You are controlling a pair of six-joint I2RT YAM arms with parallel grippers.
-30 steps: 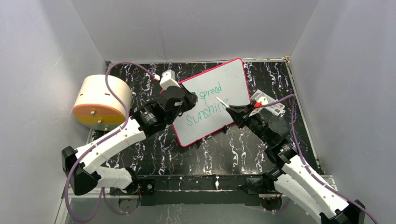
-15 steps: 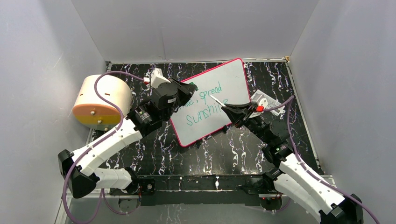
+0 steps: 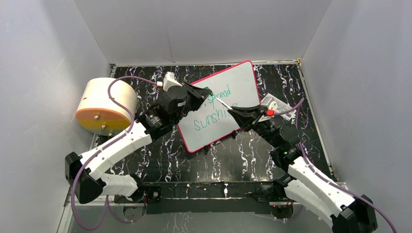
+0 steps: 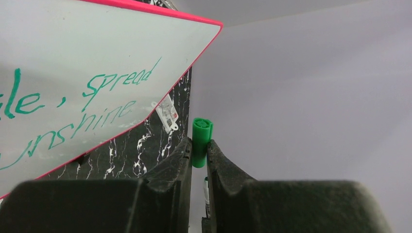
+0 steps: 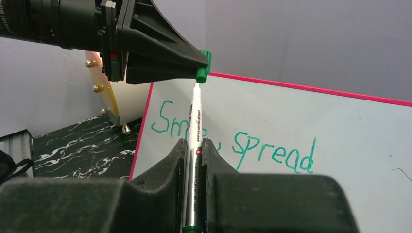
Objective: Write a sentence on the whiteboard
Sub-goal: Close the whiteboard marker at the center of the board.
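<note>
**Capping stage, judged from the finished writing.** The large flat white rectangular whiteboard with rounded corners and a thin pink-red rim [image 3: 240,82] lies askew on the black, white-veined surface [image 3: 160,155]. Its long axis runs from near-left to far-right. The teal-green handwritten sentence [image 3: 206,121] stands on the whiteboard in two lines. The left wrist view reads "…le, spread" above "…unshine", and the right wrist view reads "Sm… , spread"; the remaining letters are hidden by the arms.

**Left gripper** [image 4: 199,145], above the whiteboard's left edge: the fingers are almost closed and pinch a short green plastic marker cap [image 4: 201,128].

**Right gripper** [image 5: 195,145], above the middle of the whiteboard: the fingers are clamped on a slim white-barrelled marker [image 5: 196,114]. Its long axis runs straight out along the fingers, with the tip aimed at the cap.

**Governing relation:** the tip sits just beside the cap's lower end and nearly in line with it. Whether the two touch cannot be told. Seating the cap would probably need only a short push along the marker's axis, with the tip centred on the cap's opening.

**Labels:** the barrel carries a red band and dark lettering too small to read.
</note>
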